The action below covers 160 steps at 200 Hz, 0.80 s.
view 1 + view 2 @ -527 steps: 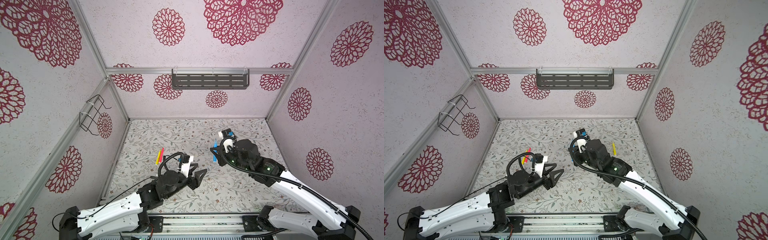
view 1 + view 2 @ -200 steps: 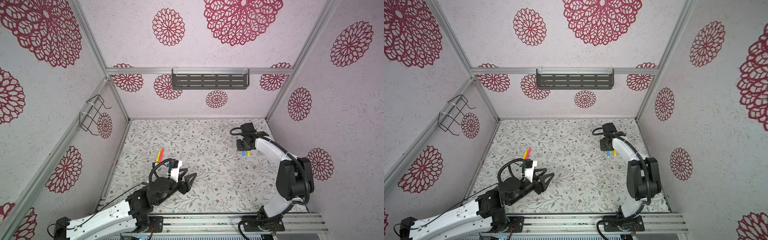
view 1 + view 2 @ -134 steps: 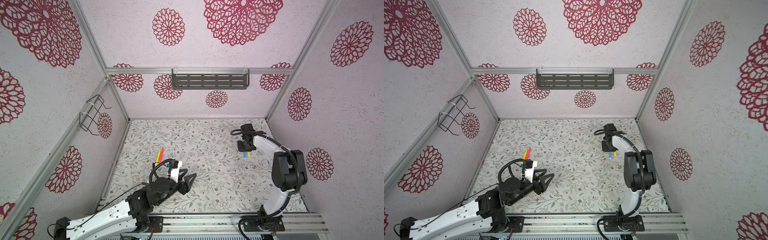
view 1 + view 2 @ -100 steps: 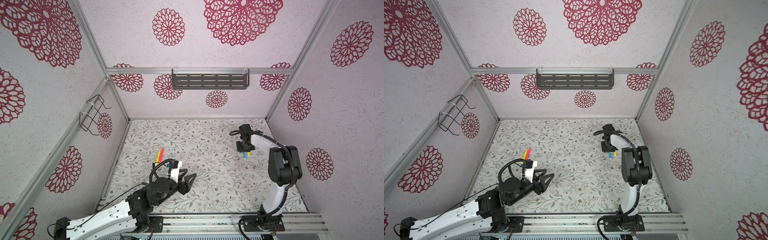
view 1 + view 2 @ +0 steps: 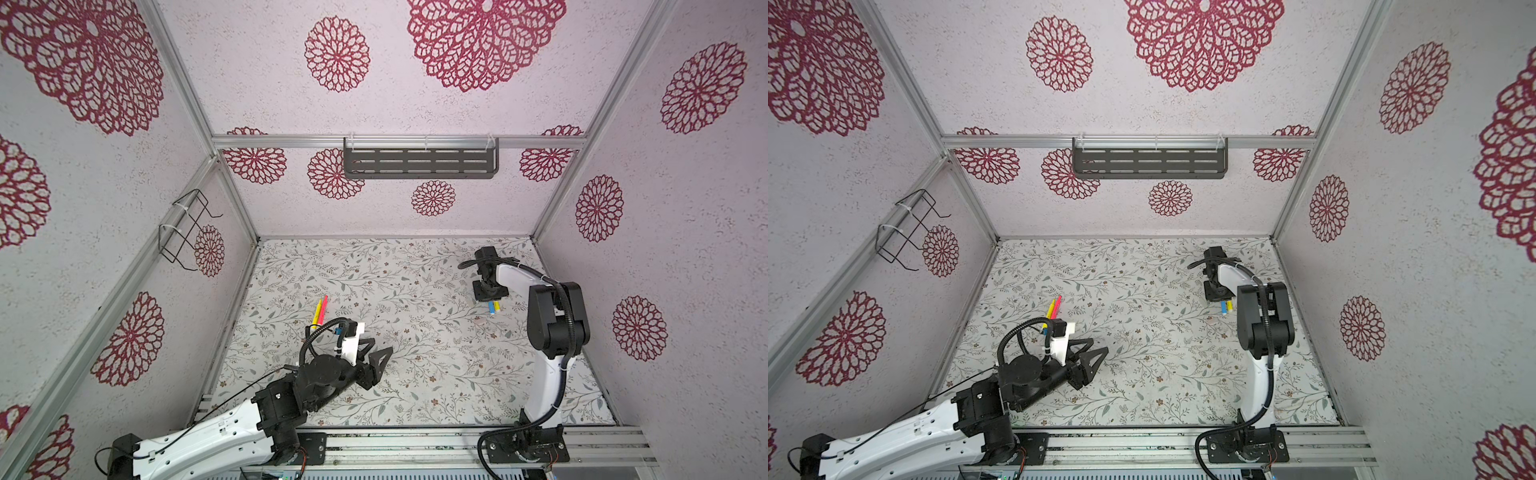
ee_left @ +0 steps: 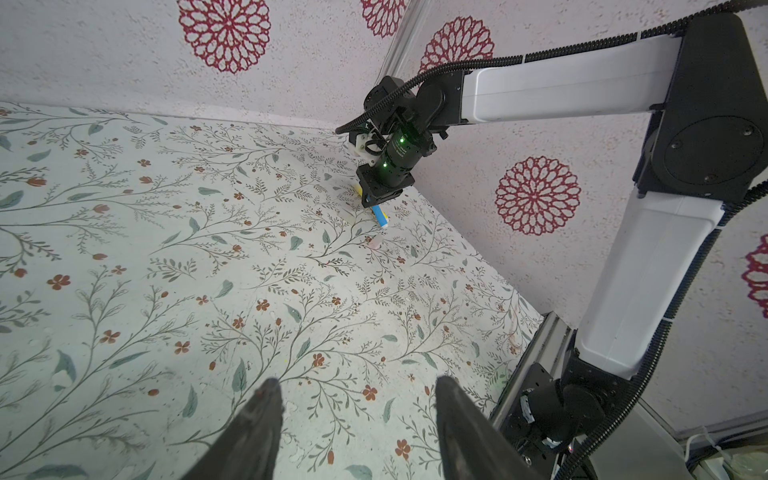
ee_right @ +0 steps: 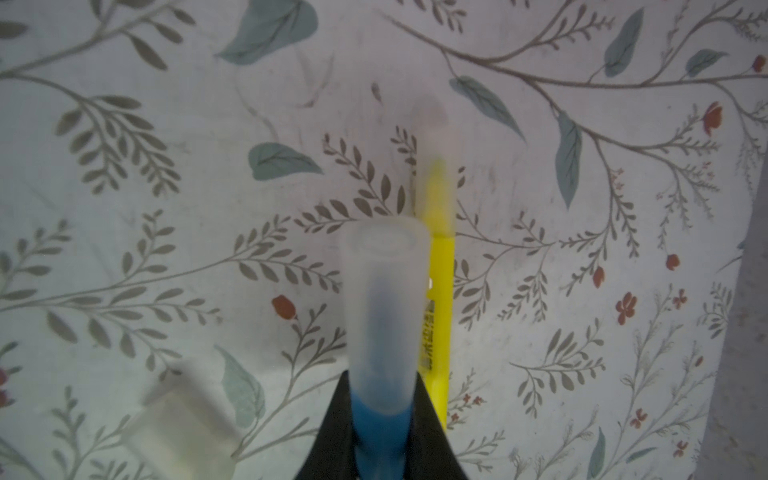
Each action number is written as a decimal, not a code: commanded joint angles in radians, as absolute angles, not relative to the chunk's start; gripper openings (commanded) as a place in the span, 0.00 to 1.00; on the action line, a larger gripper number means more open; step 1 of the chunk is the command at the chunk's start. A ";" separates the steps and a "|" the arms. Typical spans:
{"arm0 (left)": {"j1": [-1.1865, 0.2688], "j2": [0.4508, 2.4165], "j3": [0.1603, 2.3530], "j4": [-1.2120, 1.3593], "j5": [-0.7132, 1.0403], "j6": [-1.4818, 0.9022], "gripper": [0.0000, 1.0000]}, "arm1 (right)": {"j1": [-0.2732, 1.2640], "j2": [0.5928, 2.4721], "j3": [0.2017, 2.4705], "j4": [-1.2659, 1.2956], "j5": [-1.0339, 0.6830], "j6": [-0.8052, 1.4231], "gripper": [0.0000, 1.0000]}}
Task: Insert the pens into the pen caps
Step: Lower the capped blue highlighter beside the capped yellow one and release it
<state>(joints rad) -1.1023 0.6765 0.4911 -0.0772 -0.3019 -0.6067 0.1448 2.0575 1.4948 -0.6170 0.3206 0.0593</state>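
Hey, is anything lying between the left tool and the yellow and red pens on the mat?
Nothing visible. Only bare mat separates the open left tool from the yellow pen and red pen, which lie side by side beyond its wrist. The tool points away from them.

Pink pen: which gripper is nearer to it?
Left. The left gripper is open a short way from the pink pen, nearer the robot's base and toward the middle. The right gripper is far across on the opposite side, shut on a blue pen.
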 commanded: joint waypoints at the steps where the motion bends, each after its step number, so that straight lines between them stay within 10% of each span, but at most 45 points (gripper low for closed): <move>1: -1.107 0.686 0.502 -0.084 -0.306 -0.617 0.61 | 0.132 2.070 1.534 -0.635 0.377 0.037 0.00; 66: -1.108 0.691 0.502 -0.077 -0.304 -0.618 0.61 | 0.132 2.104 1.579 -0.653 0.387 0.035 0.01; 101: -1.108 0.689 0.503 -0.079 -0.303 -0.616 0.61 | 0.133 2.110 1.593 -0.668 0.388 0.041 0.25; 160: -1.108 0.684 0.505 -0.084 -0.308 -0.612 0.61 | 0.148 2.063 1.574 -0.667 0.419 0.055 0.36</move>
